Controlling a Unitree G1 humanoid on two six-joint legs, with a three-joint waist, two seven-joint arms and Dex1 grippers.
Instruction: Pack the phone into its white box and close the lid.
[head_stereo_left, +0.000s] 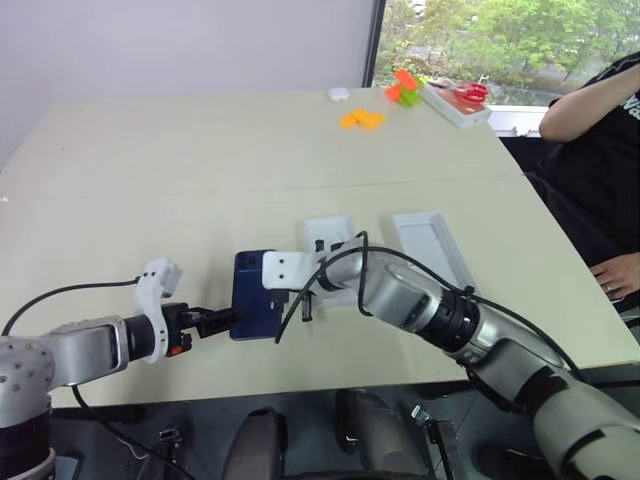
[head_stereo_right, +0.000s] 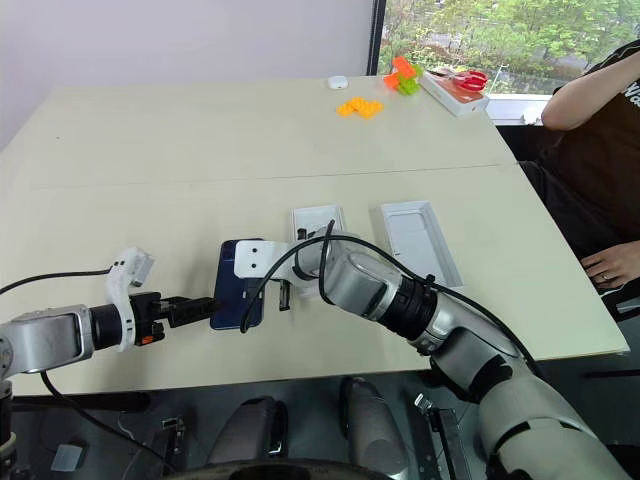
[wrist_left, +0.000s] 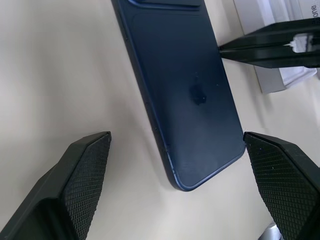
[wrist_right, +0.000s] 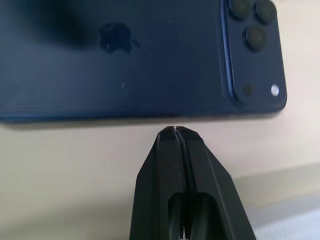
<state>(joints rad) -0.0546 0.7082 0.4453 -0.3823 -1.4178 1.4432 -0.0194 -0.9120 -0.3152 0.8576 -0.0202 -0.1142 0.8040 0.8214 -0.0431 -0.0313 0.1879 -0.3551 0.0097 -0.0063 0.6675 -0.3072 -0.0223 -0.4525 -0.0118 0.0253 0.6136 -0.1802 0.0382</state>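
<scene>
The phone (head_stereo_left: 254, 294) lay flat, back up, on the counter (head_stereo_left: 200, 180), near its front edge. The left gripper (wrist_left: 175, 185) sat at the phone's 6 o'clock end, jaws wide open on either side of that end, gripping nothing. The right gripper (wrist_right: 176, 132) had its jaws pressed shut, tips at the phone's long 3 o'clock edge. The white box (head_stereo_right: 318, 222) lay at the phone's 2 o'clock, the lid (head_stereo_right: 420, 240) further toward 3 o'clock.

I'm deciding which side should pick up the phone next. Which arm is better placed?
Left. Its tool is open with the phone's near end between its fingers. The right tool is shut, its tip at the phone's long edge.
</scene>
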